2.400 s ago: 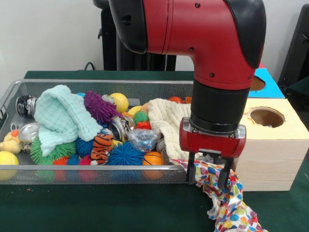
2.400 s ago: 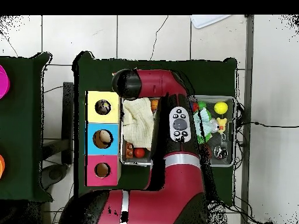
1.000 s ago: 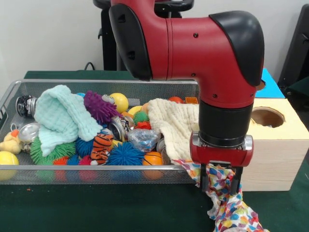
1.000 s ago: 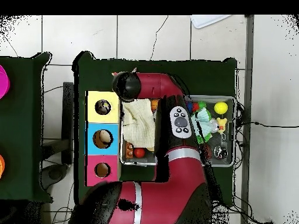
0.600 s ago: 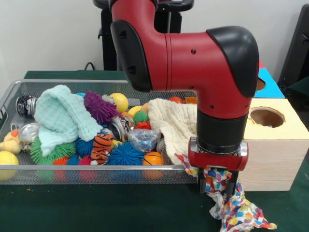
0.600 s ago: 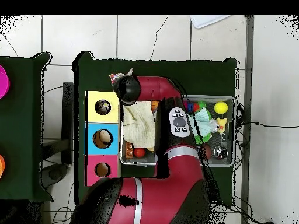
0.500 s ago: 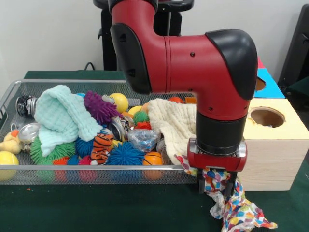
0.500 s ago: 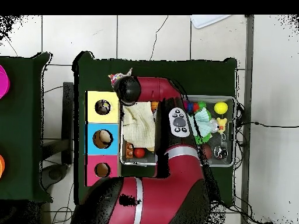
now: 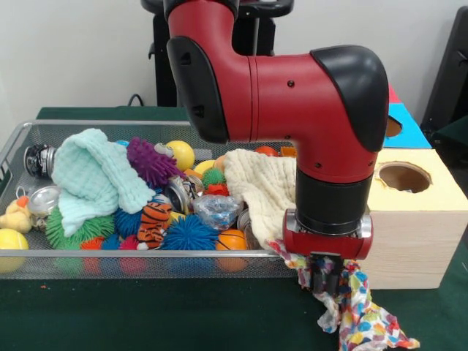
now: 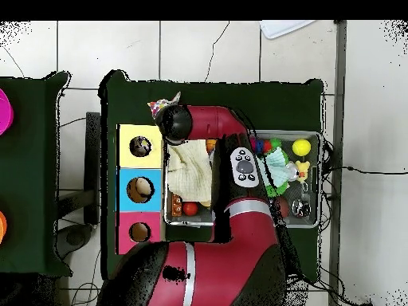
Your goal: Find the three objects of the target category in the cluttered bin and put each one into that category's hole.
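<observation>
Nearest of all, a multicoloured confetti-print cloth (image 9: 358, 314) trails down onto the dark green bench (image 9: 146, 314), its lower end crumpled on the surface in front of the wooden box. The upper part of that cloth is bunched up in the gripper (image 9: 325, 281), whose black fingers (image 9: 319, 275) are clamped on it just outside the bin's front right corner. From above, a corner of the same cloth pokes out beside the arm's black wrist joint.

Just behind runs the front rail of the silver wire-mesh bin (image 9: 131, 254). Pressed against it are a fuzzy blue spiky ball (image 9: 189, 234), a small orange ball (image 9: 232, 241) and a striped tiger plush toy (image 9: 153, 219); a yellow tennis ball (image 9: 10, 241) sits at the left end, with a pale yellow plush duck (image 9: 16, 216) beside it. A cream waffle-weave cloth (image 9: 263, 186) hangs over the bin's right end, reaching down to the gripper's red housing.

Further back, a mint green waffle-weave cloth (image 9: 91, 183) is heaped over the clutter, next to a purple spiky ball (image 9: 150, 161) and a smooth yellow ball (image 9: 180, 153).

To the right stands the pale wooden box with round holes (image 9: 417, 241); the yellow-topped hole (image 9: 404, 177) is nearest, then a blue panel (image 9: 406, 128) behind it. The big red and black arm (image 9: 292, 95) bends down over the bin's right side.
</observation>
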Controlling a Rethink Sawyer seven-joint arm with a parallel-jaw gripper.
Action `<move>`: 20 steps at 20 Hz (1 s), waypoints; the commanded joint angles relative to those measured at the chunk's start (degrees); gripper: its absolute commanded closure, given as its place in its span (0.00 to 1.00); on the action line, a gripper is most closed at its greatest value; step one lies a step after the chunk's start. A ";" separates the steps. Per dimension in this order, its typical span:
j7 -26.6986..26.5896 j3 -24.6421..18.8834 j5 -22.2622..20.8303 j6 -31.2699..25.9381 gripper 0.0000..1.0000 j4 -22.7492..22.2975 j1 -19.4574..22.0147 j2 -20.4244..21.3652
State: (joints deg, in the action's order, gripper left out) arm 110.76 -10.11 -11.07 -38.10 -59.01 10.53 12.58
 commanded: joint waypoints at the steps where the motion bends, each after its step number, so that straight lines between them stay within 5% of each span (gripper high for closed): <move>1: -6.42 -4.32 -2.06 -3.43 1.00 -6.98 0.81 -0.50; 11: -3.96 -4.41 -1.66 -0.31 1.00 -9.10 1.06 1.64; 16: -1.71 -3.58 -1.48 1.71 1.00 -11.68 0.43 8.16; 20: -0.52 -2.63 -0.17 -2.21 1.00 -12.43 -0.19 12.55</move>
State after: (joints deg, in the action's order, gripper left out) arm 110.76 -10.11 -11.54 -37.52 -64.21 10.67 18.02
